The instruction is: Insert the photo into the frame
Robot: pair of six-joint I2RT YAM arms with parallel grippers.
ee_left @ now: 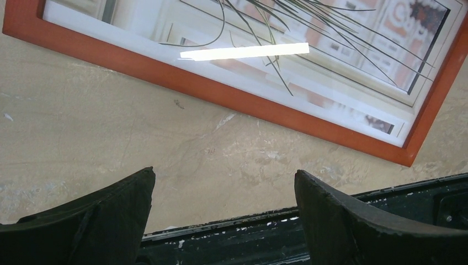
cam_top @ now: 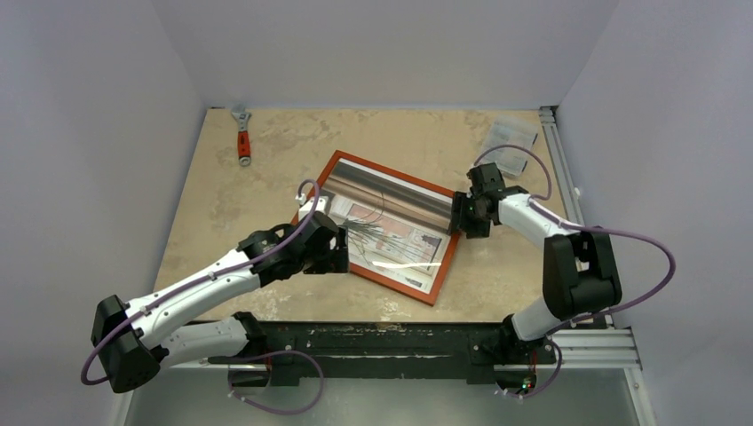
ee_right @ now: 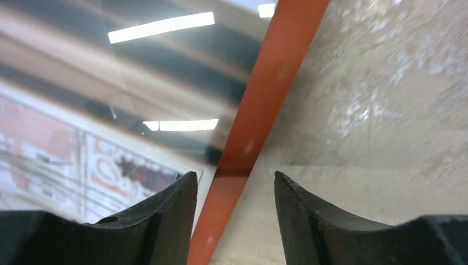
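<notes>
Standing by the table, I see the left gripper well up over the bare tabletop. Its two dark fingers are spread wide with nothing between them but stone-patterned surface. Just ahead of those fingertips runs the near rail of the frame, lying flat and skewed across the table. The photo sits inside that border, picture side up, its grassy blades and a white margin showing right to the wood. No edge seems to ride up on the rail, though glare hides some of it. Further right, the right gripper hangs over the frame's opposite side. Its fingers are about half parted and astride the orange rail, the print under one tip and bare table under the other. I see no pinch on the wood, so I judge it holds nothing. To my eye the print is about seated, and what remains is turning the skewed frame straight. The right fingers would do best to close on the rail and turn the frame straight. Meanwhile the left tips, placed just short of the near rail, could steady it against any shove. If a corner proves proud, a light flat press on it is better than a pinch.
</notes>
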